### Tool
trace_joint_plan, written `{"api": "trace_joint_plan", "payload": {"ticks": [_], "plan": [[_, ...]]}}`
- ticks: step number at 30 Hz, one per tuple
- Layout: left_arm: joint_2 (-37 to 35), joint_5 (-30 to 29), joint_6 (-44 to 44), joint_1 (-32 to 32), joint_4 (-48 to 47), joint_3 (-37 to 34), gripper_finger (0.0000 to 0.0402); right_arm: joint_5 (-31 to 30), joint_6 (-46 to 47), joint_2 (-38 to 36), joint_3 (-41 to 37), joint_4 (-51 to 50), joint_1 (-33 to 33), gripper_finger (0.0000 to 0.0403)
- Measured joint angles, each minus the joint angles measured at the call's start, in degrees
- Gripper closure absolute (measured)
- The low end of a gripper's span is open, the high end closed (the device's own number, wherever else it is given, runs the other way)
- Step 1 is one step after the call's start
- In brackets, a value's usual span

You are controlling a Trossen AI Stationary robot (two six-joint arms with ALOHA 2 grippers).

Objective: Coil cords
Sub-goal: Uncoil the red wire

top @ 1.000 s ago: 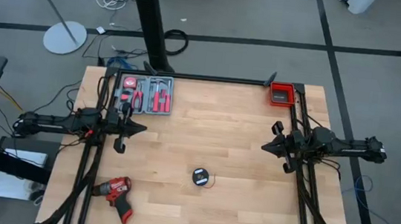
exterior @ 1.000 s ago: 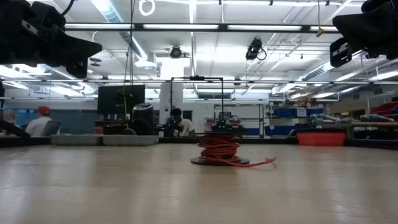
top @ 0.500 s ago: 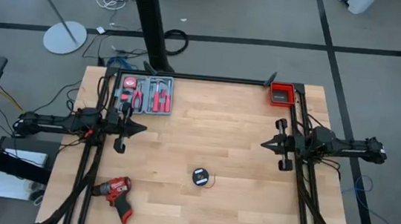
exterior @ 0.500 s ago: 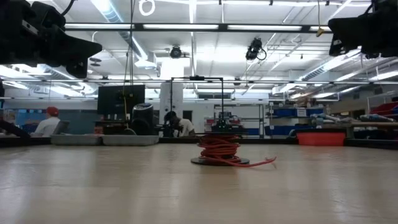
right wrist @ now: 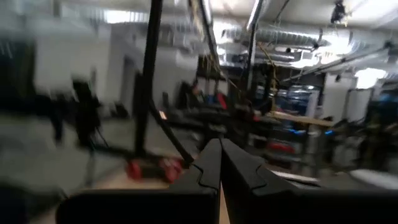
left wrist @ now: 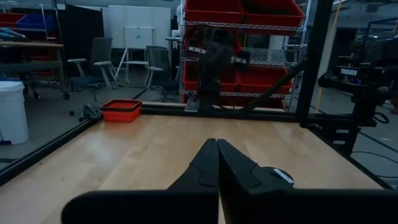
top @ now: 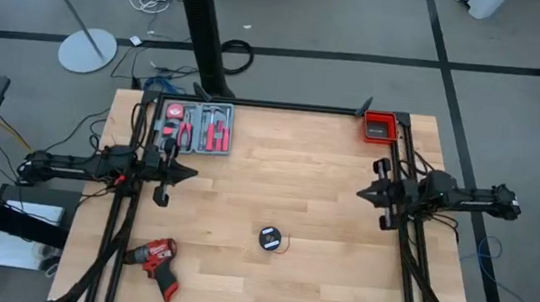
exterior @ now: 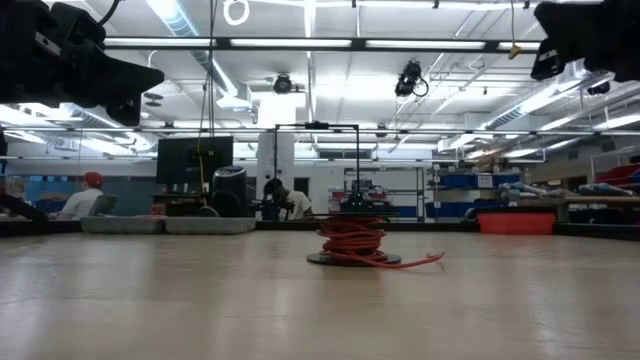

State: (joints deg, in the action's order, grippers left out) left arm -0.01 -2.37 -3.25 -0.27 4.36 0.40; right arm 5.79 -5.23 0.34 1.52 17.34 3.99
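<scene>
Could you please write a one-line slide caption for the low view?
Coiled red wire sits alone on the wooden table, loose end trailing aside.

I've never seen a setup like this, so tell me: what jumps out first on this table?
The small coil of bright red wire on a dark round base stands alone near the middle of the pale wooden table. A red and black power drill lies at a near corner on the left arm's side, with a grey tray of red-handled hand tools at the far edge. The left gripper and right gripper, both shut, flank the table.
</scene>
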Motion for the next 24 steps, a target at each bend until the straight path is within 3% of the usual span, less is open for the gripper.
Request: {"api": "trace_joint_plan", "payload": {"ticks": [7, 13, 24], "plan": [[0.00, 0.01, 0.00, 0.00, 0.02, 0.00, 0.0401, -2.18, 21.28, 0.02, 0.00, 2.86, -0.07, 0.0396], [0.00, 0.00, 0.00, 0.00, 0.00, 0.00, 0.0401, -6.42, 27.18, 0.02, 0.00, 2.76, -0.06, 0.0396], [0.00, 0.00, 0.00, 0.00, 0.00, 0.00, 0.0401, -5.69, 27.59, 2.51, 0.00, 3.41, 0.01, 0.0396]]}}
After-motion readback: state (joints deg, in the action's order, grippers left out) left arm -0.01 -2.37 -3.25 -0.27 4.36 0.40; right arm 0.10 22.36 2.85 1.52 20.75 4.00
